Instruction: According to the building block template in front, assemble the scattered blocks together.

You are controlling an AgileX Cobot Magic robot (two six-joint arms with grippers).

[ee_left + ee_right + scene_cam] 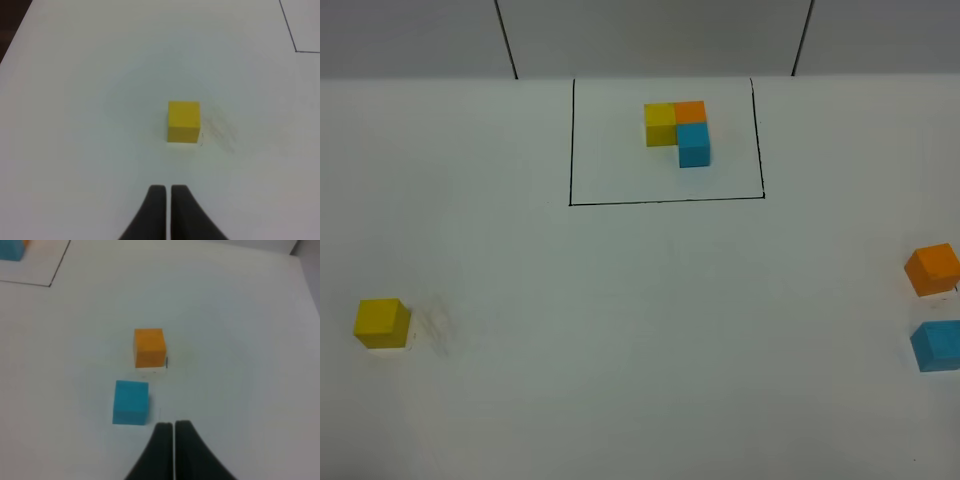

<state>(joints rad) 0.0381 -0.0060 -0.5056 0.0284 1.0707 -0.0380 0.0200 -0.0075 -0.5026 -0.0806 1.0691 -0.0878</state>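
Note:
The template [678, 130] of joined yellow, orange and blue cubes sits inside a black-outlined rectangle [666, 201] at the back middle. A loose yellow cube [381, 323] lies at the left; the left wrist view shows it [183, 121] ahead of my left gripper [166, 192], which is shut and empty. A loose orange cube [932, 268] and a loose light blue cube [937, 345] lie at the right edge. The right wrist view shows both, orange [149, 347] and blue [130, 402], ahead of my shut, empty right gripper [173, 427]. Neither gripper shows in the high view.
The white table [640, 330] carries only the cubes and the outline. Its back edge meets a grey wall [650, 35]. A faint smudge [438, 328] lies beside the yellow cube. The table's dark left edge [10, 30] shows in the left wrist view.

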